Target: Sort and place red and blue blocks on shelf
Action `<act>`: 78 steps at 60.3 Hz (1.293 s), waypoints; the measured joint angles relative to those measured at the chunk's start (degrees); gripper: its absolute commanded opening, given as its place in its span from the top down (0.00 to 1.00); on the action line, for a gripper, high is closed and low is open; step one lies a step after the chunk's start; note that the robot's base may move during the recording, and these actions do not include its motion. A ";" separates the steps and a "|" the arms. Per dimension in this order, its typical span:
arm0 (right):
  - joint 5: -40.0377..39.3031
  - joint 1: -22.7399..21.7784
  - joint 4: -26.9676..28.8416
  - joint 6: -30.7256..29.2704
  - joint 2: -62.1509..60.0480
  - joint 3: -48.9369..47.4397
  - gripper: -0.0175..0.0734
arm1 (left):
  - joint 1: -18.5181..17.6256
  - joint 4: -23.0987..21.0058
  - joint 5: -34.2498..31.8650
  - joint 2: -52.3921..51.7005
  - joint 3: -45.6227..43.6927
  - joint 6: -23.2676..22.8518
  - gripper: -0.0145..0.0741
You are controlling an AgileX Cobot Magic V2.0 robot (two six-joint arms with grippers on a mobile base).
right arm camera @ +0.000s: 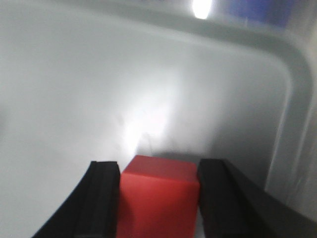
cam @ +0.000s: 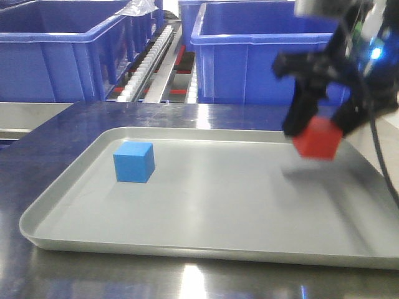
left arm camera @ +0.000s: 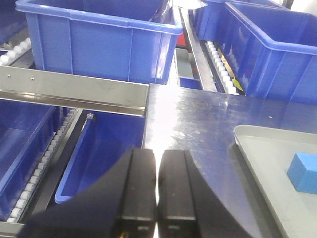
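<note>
A blue block (cam: 133, 162) sits on the left part of the grey tray (cam: 206, 230); it also shows at the right edge of the left wrist view (left arm camera: 303, 172). My right gripper (cam: 315, 134) is shut on a red block (cam: 318, 138) and holds it tilted a little above the tray's right side. In the right wrist view the red block (right arm camera: 158, 196) sits between the two black fingers (right arm camera: 101, 198) over the tray floor (right arm camera: 99, 89). My left gripper (left arm camera: 157, 186) is shut and empty, above the steel table left of the tray (left arm camera: 267, 163).
Blue plastic bins (cam: 249, 50) stand on roller conveyors behind the table, with another bin (cam: 62, 50) at the back left. More blue bins (left arm camera: 99, 44) lie beyond and below the table's left edge (left arm camera: 144, 124). The tray's raised rim (right arm camera: 292, 99) is close to the right gripper.
</note>
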 measured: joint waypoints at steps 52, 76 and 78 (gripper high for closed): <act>-11.18 -10.66 -8.05 0.00 -36.72 14.82 0.75 | 0.00 0.00 0.00 0.00 0.00 0.00 0.70; -13.15 -18.76 -8.05 0.00 -58.64 31.73 0.75 | 0.00 0.00 0.00 0.00 0.00 0.00 0.70; -13.15 -19.11 -8.05 0.00 -59.74 32.76 0.75 | 0.00 0.00 0.00 0.00 0.00 0.00 0.70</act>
